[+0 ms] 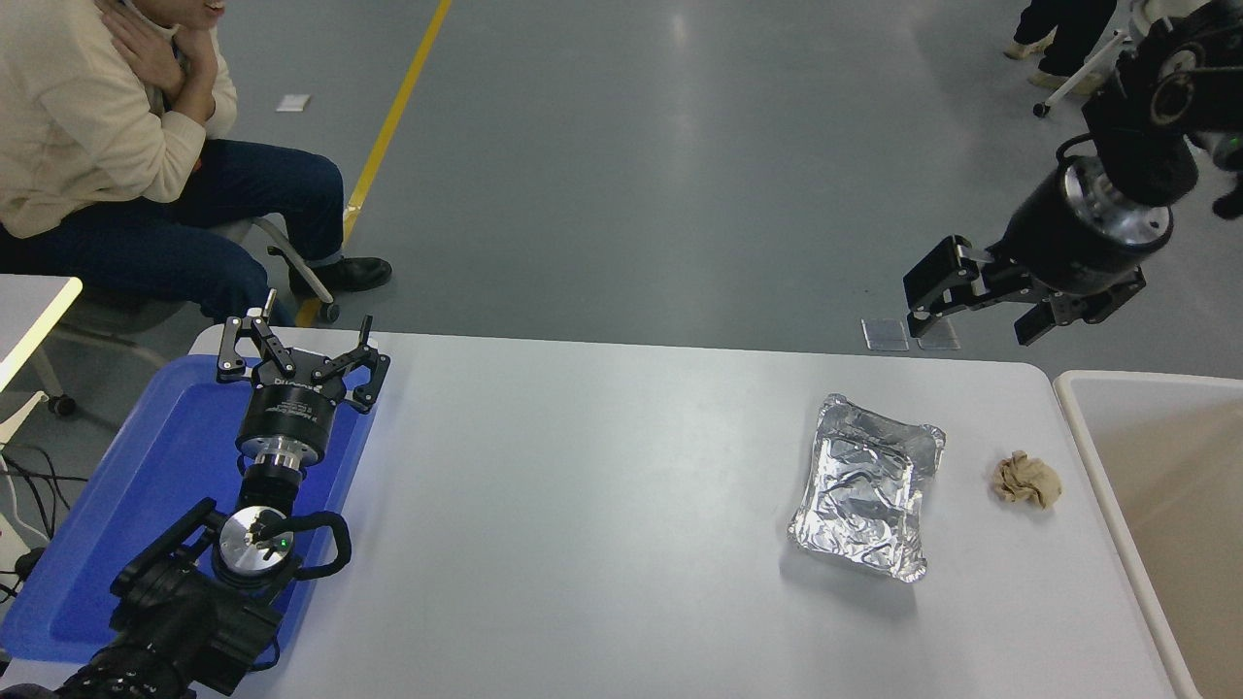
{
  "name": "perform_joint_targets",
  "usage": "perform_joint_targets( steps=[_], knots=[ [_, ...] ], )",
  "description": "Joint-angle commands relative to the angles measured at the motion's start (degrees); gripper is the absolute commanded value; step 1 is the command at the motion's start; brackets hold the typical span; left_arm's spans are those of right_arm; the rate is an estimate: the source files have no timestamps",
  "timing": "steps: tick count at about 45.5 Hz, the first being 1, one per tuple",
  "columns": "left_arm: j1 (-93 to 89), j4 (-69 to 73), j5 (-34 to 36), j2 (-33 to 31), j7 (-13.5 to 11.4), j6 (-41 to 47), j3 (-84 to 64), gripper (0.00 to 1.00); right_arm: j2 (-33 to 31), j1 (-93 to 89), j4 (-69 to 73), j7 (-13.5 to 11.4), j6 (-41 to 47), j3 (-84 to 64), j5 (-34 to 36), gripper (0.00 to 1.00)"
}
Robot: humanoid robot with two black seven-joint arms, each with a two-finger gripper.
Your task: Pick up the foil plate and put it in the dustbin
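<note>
Small white print on left end effector body, too tiny for me to read. Blue patch on seated person's sweater, unreadable. No other text, number or sign legible from my feed.

The foil plate is seen lying on the table, beside the dustbin; the right pincer is held open above.

Dustbin: cut off at right and near edges. Blue tray: partly hidden by left arm.
</note>
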Motion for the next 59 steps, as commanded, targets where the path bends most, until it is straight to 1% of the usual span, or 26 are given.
perform_joint_targets(
  steps=[1, 8, 18, 24, 31, 35, 39, 42, 53, 59],
  knots=[
    [0.0, -0.1, 0.1, 0.0, 0.0, 0.0, 0.0, 1.0, 2.8, -7.4, -1.1, 0.0, 0.0, -0.3, -0.1, 1.0],
    [0.0, -0.1, 0.1, 0.0, 0.1, 0.0, 0.0, 1.0, 5.0, -11.3, -0.9, 0.0, -1.1, -0.1, 0.0, 1.0],
    [0.0, -0.1, 0.1, 0.0, 0.1, -0.1, 0.0, 1.0, 7.3, -15.6, -1.1, 0.0, -11.9, 0.1, 0.0, 1.0],
    [0.0, 0.0, 0.1, 0.0, 0.1, 0.0, 0.1, 1.0, 8.8, -17.6, -1.2, 0.0, -16.3, 0.3, 0.0, 1.0],
    [0.0, -0.1, 0.1, 0.0, 0.1, 0.0, 0.0, 1.0, 9.0, -21.9, -1.7, -0.1, -20.6, 1.5, 0.2, 1.0],
    [0.0, 0.0, 0.1, 0.0, 0.0, 0.0, 0.0, 1.0, 10.6, -24.8, -4.7, -0.1, -23.7, 1.1, 1.8, 1.0],
    [0.0, -0.1, 0.0, 0.0, 0.0, 0.0, 0.0, 1.0, 13.9, -28.4, -8.3, -0.1, -24.3, 0.4, 3.2, 1.0],
    [0.0, 0.0, 0.0, 0.0, 0.0, 0.0, 0.0, 1.0, 14.9, -31.3, -10.8, -0.2, -24.4, 0.0, 3.2, 1.0],
    [0.0, 0.0, 0.0, 0.0, -0.1, 0.0, 0.0, 1.0, 14.8, -38.6, -19.0, -0.3, -24.4, 0.4, 2.1, 1.0],
    [0.0, 0.0, 0.0, 0.0, -0.1, 0.0, 0.0, 1.0, 12.5, -40.8, -20.7, -0.3, -24.4, 1.1, 2.4, 1.0]
  ],
)
